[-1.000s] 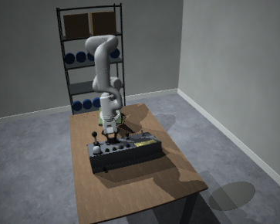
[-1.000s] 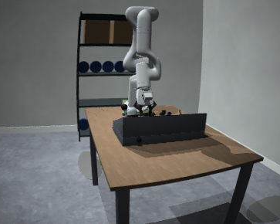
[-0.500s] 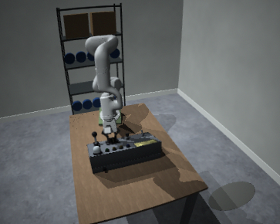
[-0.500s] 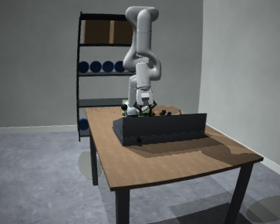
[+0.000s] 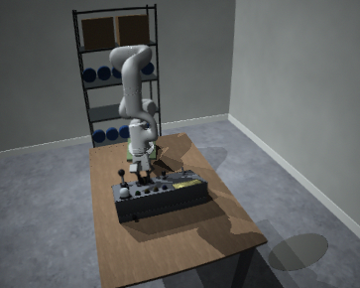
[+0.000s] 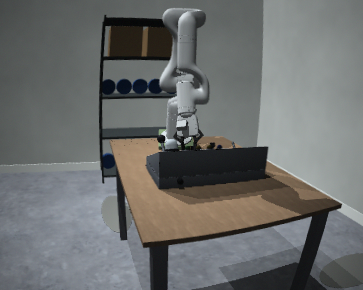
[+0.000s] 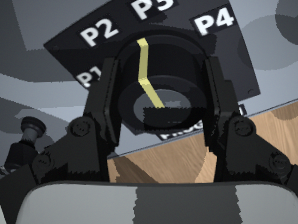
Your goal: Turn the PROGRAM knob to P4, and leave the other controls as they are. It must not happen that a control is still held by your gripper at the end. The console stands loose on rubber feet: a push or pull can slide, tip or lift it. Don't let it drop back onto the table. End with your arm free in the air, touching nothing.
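Note:
The dark console point(image 5: 162, 201) point(image 6: 213, 165) stands on the wooden table point(image 5: 186, 238) point(image 6: 213, 210). In the wrist view the round black PROGRAM knob point(image 7: 166, 63) sits under the labels P1 to P4. Its yellow pointer point(image 7: 143, 66) points between P2 and P3, nearer P3. My gripper point(image 7: 161, 75) point(image 5: 143, 180) point(image 6: 182, 142) comes down from above onto the console's left part and is shut on the knob, one finger on each side of it.
The console top also holds a black lever point(image 5: 121, 174) point(image 7: 29, 129), a white ball knob point(image 5: 123, 191), small dark knobs and a yellow strip point(image 5: 184, 184). A metal shelf point(image 5: 79, 89) point(image 6: 104, 100) with boxes and blue balls stands behind the table.

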Tool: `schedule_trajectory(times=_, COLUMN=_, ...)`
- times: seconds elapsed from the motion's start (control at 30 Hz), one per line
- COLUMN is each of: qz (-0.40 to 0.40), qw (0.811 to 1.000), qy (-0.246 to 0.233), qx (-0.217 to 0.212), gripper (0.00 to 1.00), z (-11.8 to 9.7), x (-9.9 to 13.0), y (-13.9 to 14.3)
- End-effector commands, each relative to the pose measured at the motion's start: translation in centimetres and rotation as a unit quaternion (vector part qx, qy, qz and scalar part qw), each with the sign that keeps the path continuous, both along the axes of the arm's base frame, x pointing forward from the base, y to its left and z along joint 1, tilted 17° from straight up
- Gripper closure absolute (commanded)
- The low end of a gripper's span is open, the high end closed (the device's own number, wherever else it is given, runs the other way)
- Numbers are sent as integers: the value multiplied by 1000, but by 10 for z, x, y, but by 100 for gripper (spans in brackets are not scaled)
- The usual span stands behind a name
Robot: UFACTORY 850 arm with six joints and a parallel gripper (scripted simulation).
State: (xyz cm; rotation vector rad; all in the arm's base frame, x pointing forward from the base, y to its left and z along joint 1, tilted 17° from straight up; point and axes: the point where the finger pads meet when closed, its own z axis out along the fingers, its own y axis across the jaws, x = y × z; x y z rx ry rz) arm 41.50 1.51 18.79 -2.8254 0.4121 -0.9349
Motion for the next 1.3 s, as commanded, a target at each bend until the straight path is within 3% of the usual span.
schedule_trajectory(times=0.0, qz=-19, qw=1000, qy=1, qx=20, gripper=100, z=0, x=1, y=0)
schedule_trajectory(times=0.5, qz=-173, qw=975, qy=10, qx=136, gripper=100, z=0, x=1, y=0)
schedule_trajectory(times=0.57, qz=-173, qw=975, qy=10, qx=136, gripper=100, z=0, x=1, y=0)
schedule_trajectory(times=1.03, qz=-302, qw=924, qy=18, qx=232, gripper=100, z=0, x=1, y=0)
schedule_trajectory(times=1.27, qz=-338, qw=904, qy=20, qx=260, gripper=100, z=0, x=1, y=0)
